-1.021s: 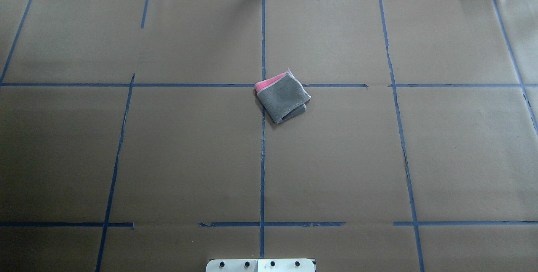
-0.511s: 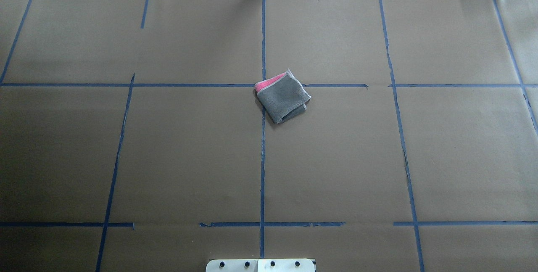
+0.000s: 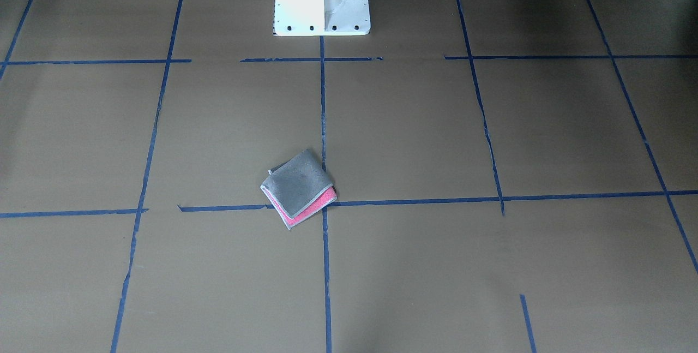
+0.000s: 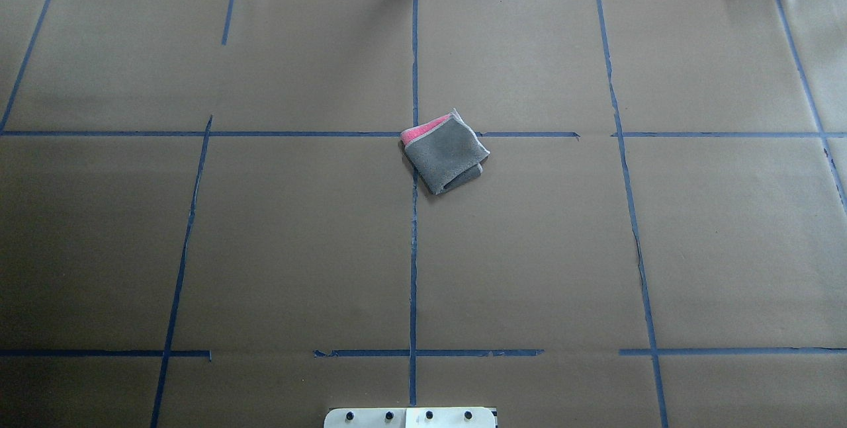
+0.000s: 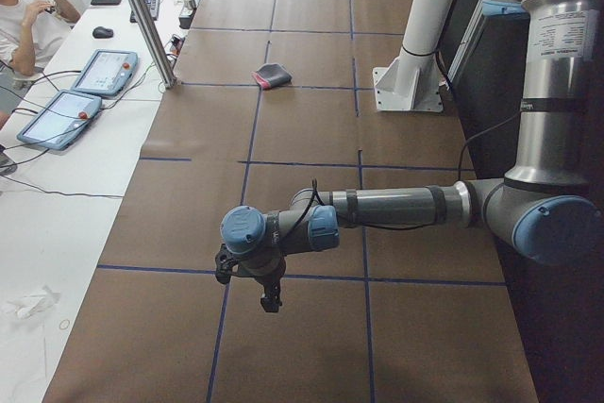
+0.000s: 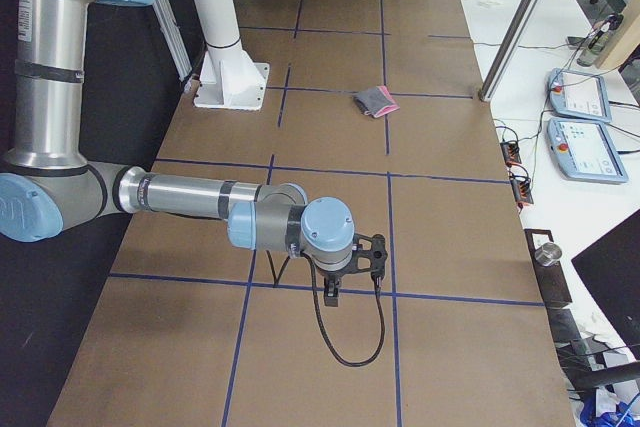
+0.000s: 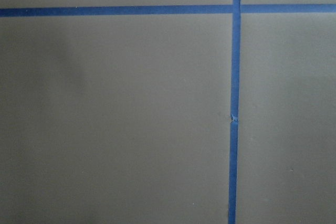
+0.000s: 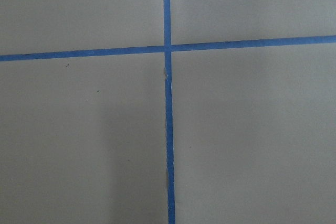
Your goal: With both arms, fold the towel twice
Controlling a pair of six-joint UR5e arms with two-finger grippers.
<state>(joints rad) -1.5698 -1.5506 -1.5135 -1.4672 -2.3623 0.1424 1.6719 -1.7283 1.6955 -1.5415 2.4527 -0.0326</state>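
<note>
Towel look: small square terry-cloth towel [image 4: 445, 153], folded into a compact square. Dark grey face up, a bright pink strip along the edge away from the robot, thin whitish border.
Towel place: I see it lying on the brown paper table cover [image 4: 529, 249], over a crossing of blue tape lines [image 4: 413, 249], mid-table, well apart from both arms.
Left gripper [image 5: 269, 301]: black, over bare paper, nothing in it. It is fully open.
Right gripper [image 6: 332, 295]: likewise nothing in it; fully open.
Writing: tablets [image 6: 580, 152] on side bench, screen text too small for me to read.

Folded towel [image 4: 445, 153], grey face up, pink far edge
</note>
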